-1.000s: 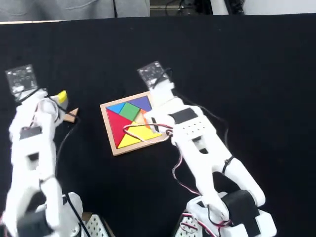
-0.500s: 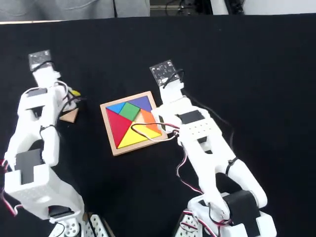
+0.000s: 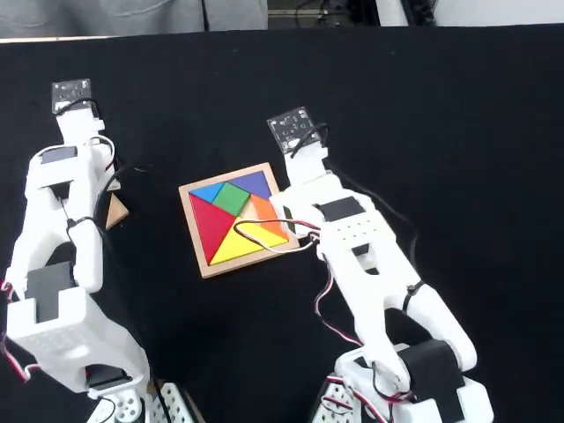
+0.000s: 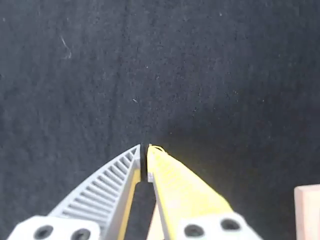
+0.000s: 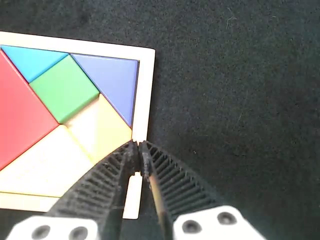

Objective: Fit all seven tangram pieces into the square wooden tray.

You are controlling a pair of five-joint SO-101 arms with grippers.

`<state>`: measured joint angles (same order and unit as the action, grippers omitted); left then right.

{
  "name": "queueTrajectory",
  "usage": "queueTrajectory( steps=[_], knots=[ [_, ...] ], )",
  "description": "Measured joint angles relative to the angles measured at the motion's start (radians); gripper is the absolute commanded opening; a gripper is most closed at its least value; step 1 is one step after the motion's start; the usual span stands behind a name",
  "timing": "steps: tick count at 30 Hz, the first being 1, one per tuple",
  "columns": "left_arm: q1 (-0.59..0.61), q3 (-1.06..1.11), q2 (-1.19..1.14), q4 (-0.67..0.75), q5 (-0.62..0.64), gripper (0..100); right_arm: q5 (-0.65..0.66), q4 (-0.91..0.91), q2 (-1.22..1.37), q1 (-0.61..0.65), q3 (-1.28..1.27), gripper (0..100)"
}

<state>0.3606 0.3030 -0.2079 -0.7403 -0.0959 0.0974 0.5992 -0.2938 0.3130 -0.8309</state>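
High view, bench (image 3: 458,132): we see a black cloth top that carries both arms and the puzzle.
Right arm (image 3: 352,238): it stretches from the near edge to the tray's right side. The right tool (image 5: 137,145) has its fingers pressed together on nothing, the tips just over the tray's rim.
Left arm (image 3: 62,211): it stands by the bench's left edge. The left tool (image 4: 145,148) is also pressed together and empty, above bare cloth.
Square wooden tray (image 3: 189,225): it lies flat near the bench's middle, turned slightly askew.
Pieces in the tray: we make out a red triangle (image 3: 210,227), yellow triangle (image 3: 231,249), purple piece (image 3: 256,183), green square (image 3: 232,197), orange piece (image 3: 263,214) and blue triangle (image 3: 208,190), packed edge to edge.
Loose tan triangle (image 3: 115,211): it rests on the cloth between the left arm and the tray, outside the tray and apart from it.
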Motion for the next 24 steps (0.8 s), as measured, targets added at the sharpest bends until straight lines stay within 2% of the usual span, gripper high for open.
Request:
queueTrajectory(
  steps=[5, 13, 18, 24],
  knots=[
    [0.011, -0.006, -0.043, -0.012, 0.069, 4, 0.0, 0.0, 0.0, 0.0, 0.0, 1.2],
    [0.021, -0.035, -0.115, -0.084, 0.074, 4, 0.0, 0.0, 0.0, 0.0, 0.0, 1.5],
    [-0.095, -0.037, -0.115, -0.097, 0.0, 4, 0.0, 0.0, 0.0, 0.0, 0.0, 1.5],
    [-0.236, -0.051, -0.115, -0.282, -0.083, 3, 0.005, 0.0, 0.0, 0.0, 0.0, 1.3]
  ],
)
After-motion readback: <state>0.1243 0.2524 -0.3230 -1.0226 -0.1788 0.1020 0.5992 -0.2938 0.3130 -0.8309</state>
